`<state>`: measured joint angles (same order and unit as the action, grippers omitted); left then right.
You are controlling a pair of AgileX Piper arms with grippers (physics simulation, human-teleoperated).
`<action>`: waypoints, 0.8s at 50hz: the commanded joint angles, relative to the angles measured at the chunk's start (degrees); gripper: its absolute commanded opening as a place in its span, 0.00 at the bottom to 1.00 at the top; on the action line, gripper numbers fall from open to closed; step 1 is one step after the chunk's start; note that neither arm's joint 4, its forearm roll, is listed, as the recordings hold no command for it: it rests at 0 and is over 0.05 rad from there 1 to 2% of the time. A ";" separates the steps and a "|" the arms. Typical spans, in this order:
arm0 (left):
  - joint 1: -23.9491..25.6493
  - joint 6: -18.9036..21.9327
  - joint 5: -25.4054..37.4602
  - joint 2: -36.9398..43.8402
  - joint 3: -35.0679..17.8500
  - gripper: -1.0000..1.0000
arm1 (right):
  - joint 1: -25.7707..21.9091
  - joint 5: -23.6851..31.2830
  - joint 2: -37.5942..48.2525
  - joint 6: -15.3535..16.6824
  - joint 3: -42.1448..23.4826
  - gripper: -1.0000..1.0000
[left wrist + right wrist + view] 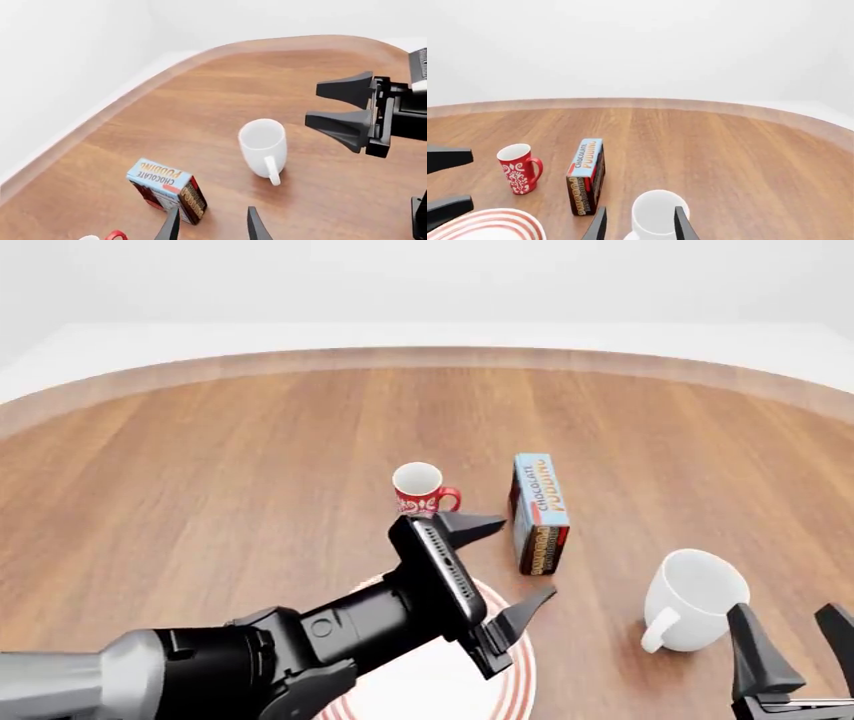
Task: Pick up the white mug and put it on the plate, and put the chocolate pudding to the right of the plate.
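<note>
Both grippers open & empty: left gripper (497,575) over the plate (514,685), right gripper (798,645) just in front of the white mug (694,600), w/ chocolate pudding (539,512) standing btw it & the red mug (422,490).

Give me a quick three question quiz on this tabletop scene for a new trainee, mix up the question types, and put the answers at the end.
1. True or false: the white mug already stands on the plate.
2. Multiple choice: what stands between the red mug and the white mug in the front view? A) the chocolate pudding B) a bowl C) a spoon
3. Fill in: the right gripper is open and nearest to the ____ mug.

Key:
1. False; it stands on the table, to the plate's right.
2. A
3. white
</note>
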<state>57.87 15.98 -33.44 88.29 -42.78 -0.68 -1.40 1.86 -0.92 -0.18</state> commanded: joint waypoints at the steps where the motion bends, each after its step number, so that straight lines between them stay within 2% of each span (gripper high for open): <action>1: 1.26 -0.16 1.10 3.39 -3.03 1.00 | -0.03 0.06 -0.10 -0.10 -0.01 1.00; 40: 6.13 -0.38 4.49 12.50 -10.85 1.00 | -0.04 0.24 -0.13 -0.80 -0.04 1.00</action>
<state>62.79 15.90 -29.69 99.01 -52.05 -0.68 -1.55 2.07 -1.59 -0.20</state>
